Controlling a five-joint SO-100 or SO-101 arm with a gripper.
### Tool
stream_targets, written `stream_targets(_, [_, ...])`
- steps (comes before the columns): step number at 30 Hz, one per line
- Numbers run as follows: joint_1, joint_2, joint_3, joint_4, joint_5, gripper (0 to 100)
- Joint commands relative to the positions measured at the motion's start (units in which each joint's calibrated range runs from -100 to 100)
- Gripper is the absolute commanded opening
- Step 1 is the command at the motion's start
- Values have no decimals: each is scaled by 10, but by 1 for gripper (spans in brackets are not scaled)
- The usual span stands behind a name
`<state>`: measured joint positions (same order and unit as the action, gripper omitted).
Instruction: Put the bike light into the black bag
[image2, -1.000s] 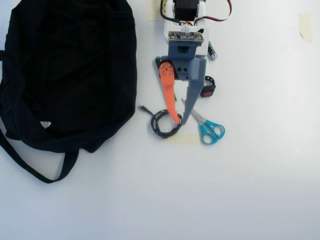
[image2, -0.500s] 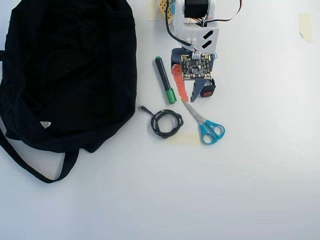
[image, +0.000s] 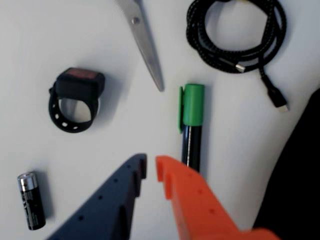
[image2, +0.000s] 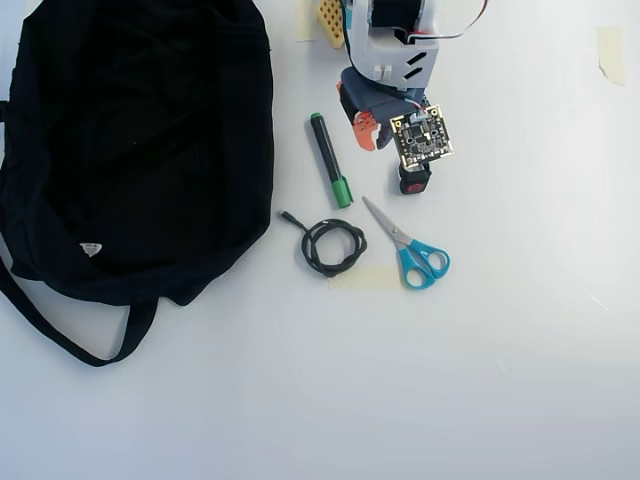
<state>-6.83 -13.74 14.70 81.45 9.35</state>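
While our gripper (image: 151, 169) sat nearly closed and empty, we judged the light, rigid bike light (image: 76, 98), upper left, graspable across its body.

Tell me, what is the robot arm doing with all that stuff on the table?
The arm's gripper hangs above the white table, nearly shut and holding nothing. The bike light, a little black block with a loop strap, lies near it beside a small battery, a green-capped marker, scissors and a coiled cable. The black bag waits off to the left in the overhead view, and the light is not in it yet.
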Motion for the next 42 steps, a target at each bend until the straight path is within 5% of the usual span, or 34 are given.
stream_targets(1, [-7,-25,-27,4,4,2])
stream_targets(8, [-19,-21,-16,4,62,2])
stream_targets(22, [-31,-13,28,-5,84,3])
stream_targets(35, [-60,5,89,-120,48,31])
stream_targets(42, [-108,26,93,-137,-4,37])
